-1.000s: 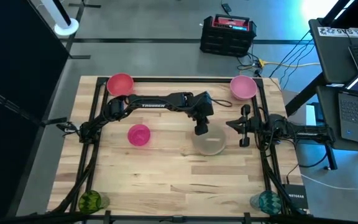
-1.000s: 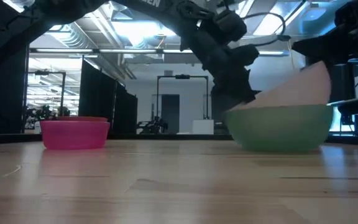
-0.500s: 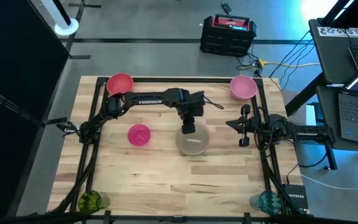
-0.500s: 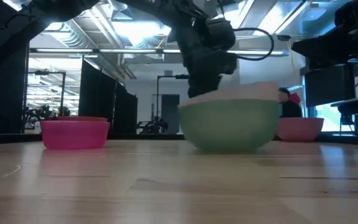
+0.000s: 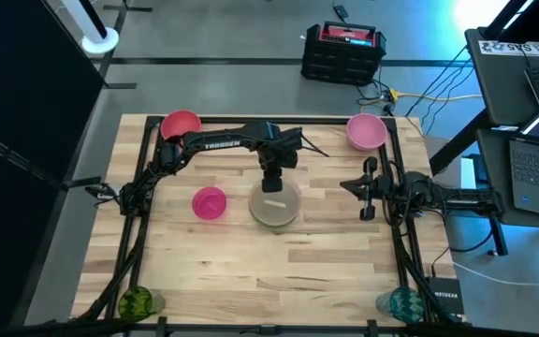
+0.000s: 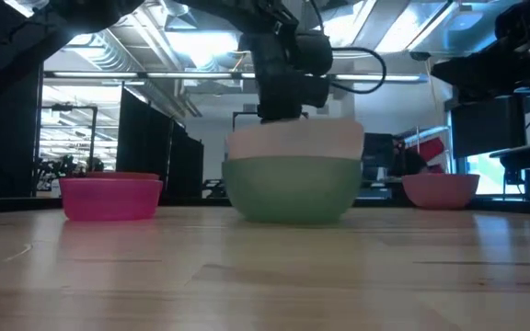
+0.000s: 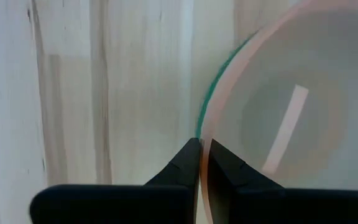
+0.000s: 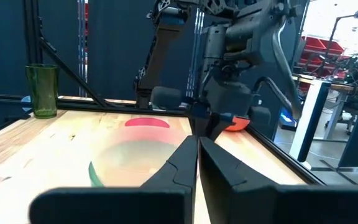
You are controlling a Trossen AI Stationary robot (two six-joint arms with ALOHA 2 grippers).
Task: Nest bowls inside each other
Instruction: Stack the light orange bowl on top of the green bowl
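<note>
A pale wooden plank surface (image 5: 251, 271) carries everything. At its middle the left gripper (image 5: 273, 183) has its jaws pinched on the rim of the translucent peach plastic bowl (image 5: 279, 205), already nested in the round green plastic bowl (image 6: 291, 188), likely dragging the pair leftward toward the magenta plastic bowl (image 5: 210, 202). The right gripper (image 5: 367, 191) waits at the right with its jaws closed, empty.

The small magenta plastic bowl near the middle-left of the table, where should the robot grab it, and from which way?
Best guess: pinch the rim of the small magenta plastic bowl, coming straight down from above. It sits upright, mouth open to the top, and its thin wall suits one finger inside, one outside. The left gripper is nearest, but it is shut on the rim of the pale peach bowl nested in the green bowl.
</note>
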